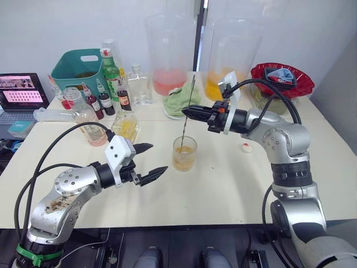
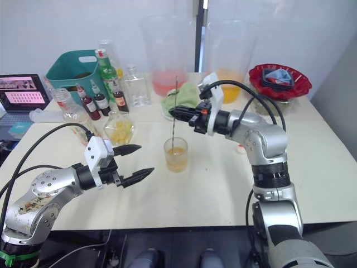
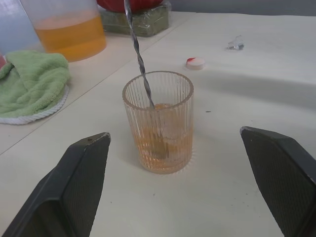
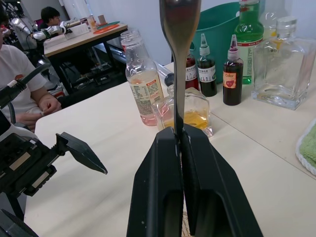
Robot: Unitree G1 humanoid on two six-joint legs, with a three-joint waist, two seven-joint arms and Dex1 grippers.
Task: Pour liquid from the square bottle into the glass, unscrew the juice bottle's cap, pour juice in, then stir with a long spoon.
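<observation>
The ribbed glass [image 1: 184,153] stands mid-table, about a third full of orange-pink liquid [image 3: 160,148]. The long spoon [image 1: 187,111] stands nearly upright in it, bowl at the top. My right gripper [image 1: 186,111] is shut on the spoon's upper stem [image 4: 178,74], above the glass. To the left of the glass, above the table, my left gripper [image 1: 159,157] is open and holds nothing; the glass sits ahead of its fingers [image 3: 84,187]. The square bottle [image 1: 125,125] and the uncapped juice bottle [image 1: 89,125] stand at the back left. The white cap [image 1: 246,147] lies right of the glass.
Two big pitchers [image 1: 167,53] [image 1: 228,56] stand at the back, with a green cloth [image 1: 181,100] and a red bowl [image 1: 281,78]. A teal basket [image 1: 78,70], a green bottle [image 1: 111,70], small syrup bottles [image 1: 106,103], a clear flask [image 1: 138,84] and a laptop [image 1: 22,92] crowd the back left.
</observation>
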